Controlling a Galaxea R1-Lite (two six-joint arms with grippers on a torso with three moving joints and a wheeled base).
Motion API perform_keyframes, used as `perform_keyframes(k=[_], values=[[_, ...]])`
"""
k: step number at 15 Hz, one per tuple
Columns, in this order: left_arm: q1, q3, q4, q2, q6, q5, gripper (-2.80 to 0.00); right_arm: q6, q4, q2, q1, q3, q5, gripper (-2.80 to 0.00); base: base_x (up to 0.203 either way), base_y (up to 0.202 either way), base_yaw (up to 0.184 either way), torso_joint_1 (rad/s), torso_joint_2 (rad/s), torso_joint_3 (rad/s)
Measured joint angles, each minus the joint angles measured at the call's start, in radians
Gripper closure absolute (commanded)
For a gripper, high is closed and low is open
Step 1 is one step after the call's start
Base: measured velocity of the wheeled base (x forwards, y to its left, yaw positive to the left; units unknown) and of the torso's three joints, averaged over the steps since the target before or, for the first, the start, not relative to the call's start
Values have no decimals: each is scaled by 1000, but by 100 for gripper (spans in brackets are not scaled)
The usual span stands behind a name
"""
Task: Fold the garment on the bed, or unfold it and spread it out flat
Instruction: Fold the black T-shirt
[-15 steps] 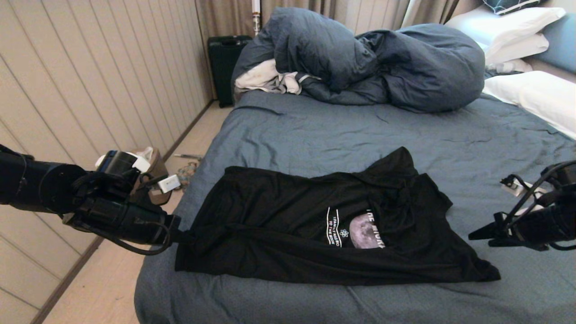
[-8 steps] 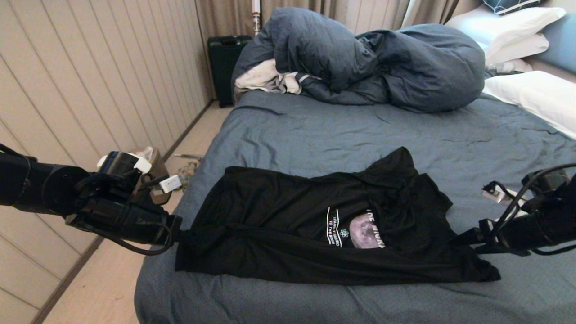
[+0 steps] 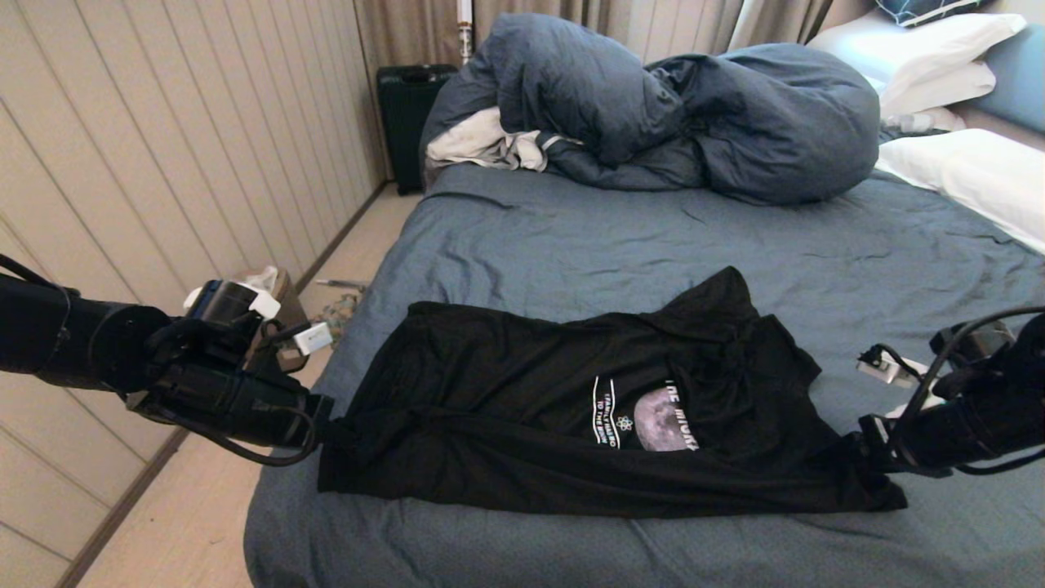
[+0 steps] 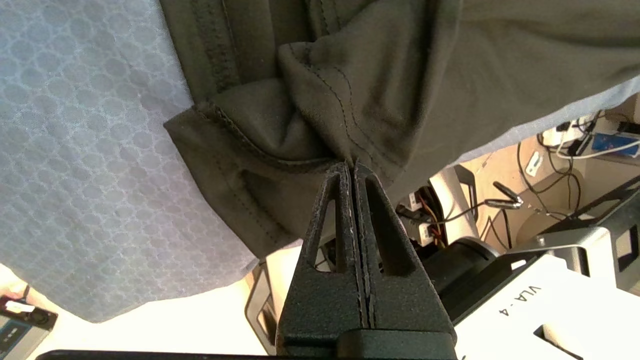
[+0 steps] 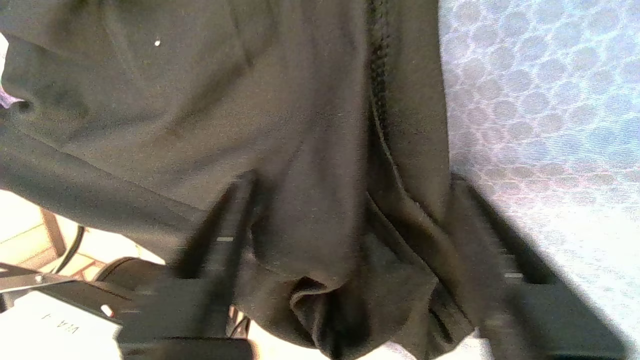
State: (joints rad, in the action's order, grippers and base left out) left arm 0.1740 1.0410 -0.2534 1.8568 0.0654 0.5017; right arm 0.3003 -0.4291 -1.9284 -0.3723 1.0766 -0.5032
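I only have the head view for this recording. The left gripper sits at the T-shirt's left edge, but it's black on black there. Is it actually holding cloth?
Observer: Yes. In the left wrist view the left gripper has its jaws shut on a bunched, stitched hem of the T-shirt.
Operator: And the right one, at the other end?
Observer: The right wrist view shows the right gripper with its jaws apart, straddling a fold of the shirt, not closed on it.
Operator: Is that fold lying flat?
Observer: The patterned sheet of the bed shows right beside one finger. I cannot tell whether the fold itself is lifted.
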Motion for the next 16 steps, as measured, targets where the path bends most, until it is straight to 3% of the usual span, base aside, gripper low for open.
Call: perform_keyframes(k=[12, 13, 16], values=[[-45, 18, 27, 45, -4, 31, 0, -2, 7, -7, -3, -22, -2, 0, 0, 0, 0, 0, 0, 0], [-47, 18, 50, 55, -5, 32, -280, -1, 7, -6, -3, -26, -2, 0, 0, 0, 0, 0, 0, 0], [-72, 6, 74, 28, -4, 42, -280, 0, 13, -7, -3, -27, 0, 0, 0, 0, 0, 0, 0, 0]])
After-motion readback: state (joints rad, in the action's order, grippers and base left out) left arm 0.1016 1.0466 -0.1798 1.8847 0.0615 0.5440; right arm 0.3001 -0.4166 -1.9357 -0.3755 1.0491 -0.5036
